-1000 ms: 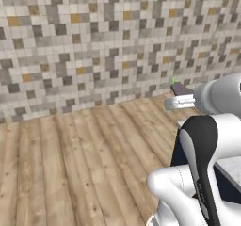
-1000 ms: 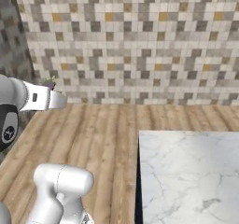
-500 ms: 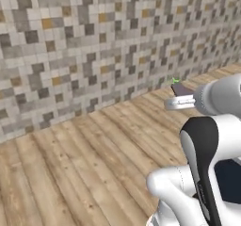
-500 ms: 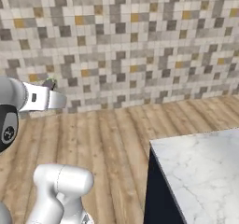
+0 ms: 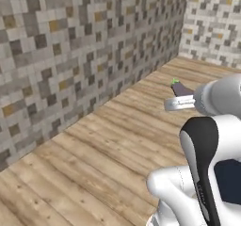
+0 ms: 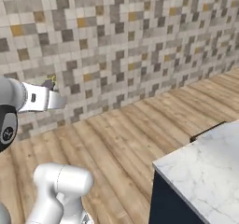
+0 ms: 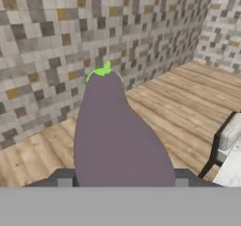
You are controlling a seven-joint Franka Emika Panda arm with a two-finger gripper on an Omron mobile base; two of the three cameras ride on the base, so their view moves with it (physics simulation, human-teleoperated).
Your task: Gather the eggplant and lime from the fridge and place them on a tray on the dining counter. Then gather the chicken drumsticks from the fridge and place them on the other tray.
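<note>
The hand (image 7: 120, 185) is closed around the thick lower body of the eggplant (image 7: 117, 135), carried above the wooden floor (image 5: 117, 140); smooth, firm and probably slippery, it looks best gripped at this broad middle.

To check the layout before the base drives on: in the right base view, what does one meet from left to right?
The arm's white wrist holding the eggplant against the tiled wall, then bare wooden floor, then the marble dining counter at the lower right.
</note>
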